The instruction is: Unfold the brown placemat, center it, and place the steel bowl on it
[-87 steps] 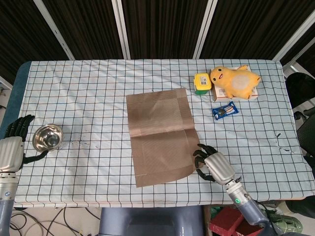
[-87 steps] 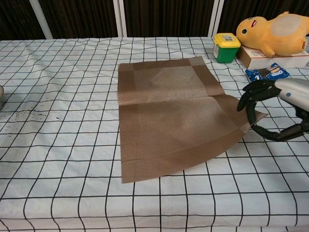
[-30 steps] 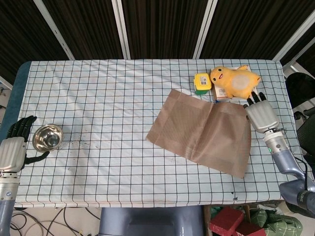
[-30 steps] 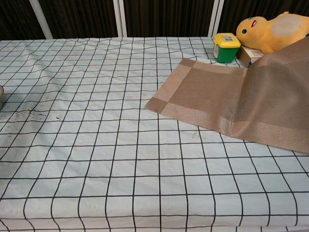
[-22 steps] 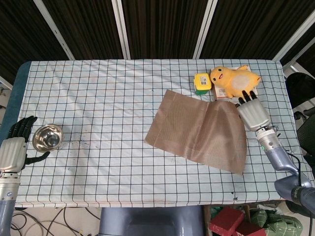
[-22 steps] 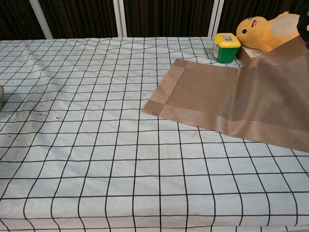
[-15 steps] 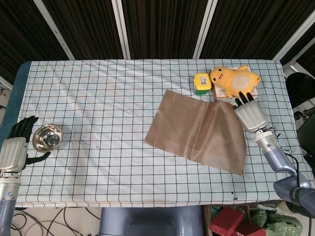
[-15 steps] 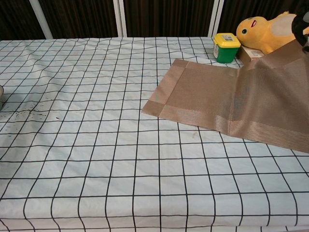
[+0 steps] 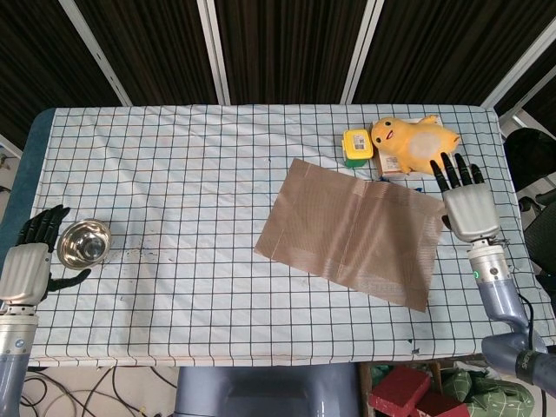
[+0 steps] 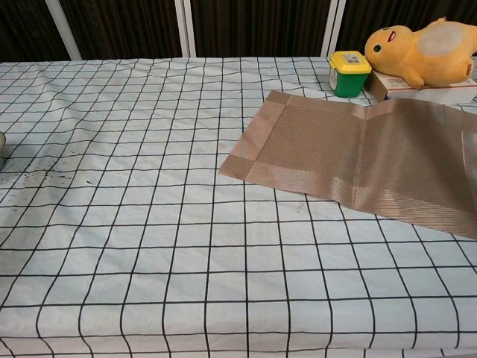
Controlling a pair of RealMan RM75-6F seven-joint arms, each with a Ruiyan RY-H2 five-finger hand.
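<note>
Head view shows the brown placemat [image 9: 354,240] opened out flat, but lying crooked, toward the counter's right side. It needs centering. Right hand [image 9: 469,208] has fingers spread, holding nothing. Steel bowl [image 9: 83,243] waits far left, beside the empty, open left hand [image 9: 28,265]

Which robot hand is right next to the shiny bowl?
The left hand. It sits at the table's left edge beside the steel bowl, thumb extended toward it. The right hand is far across the table, spread open by the brown placemat.

Right hand [image 9: 467,201] held flat, fingers spread toward 12 o'clock. Left hand [image 9: 28,264] held open with fingers extended, nothing gripped.
</note>
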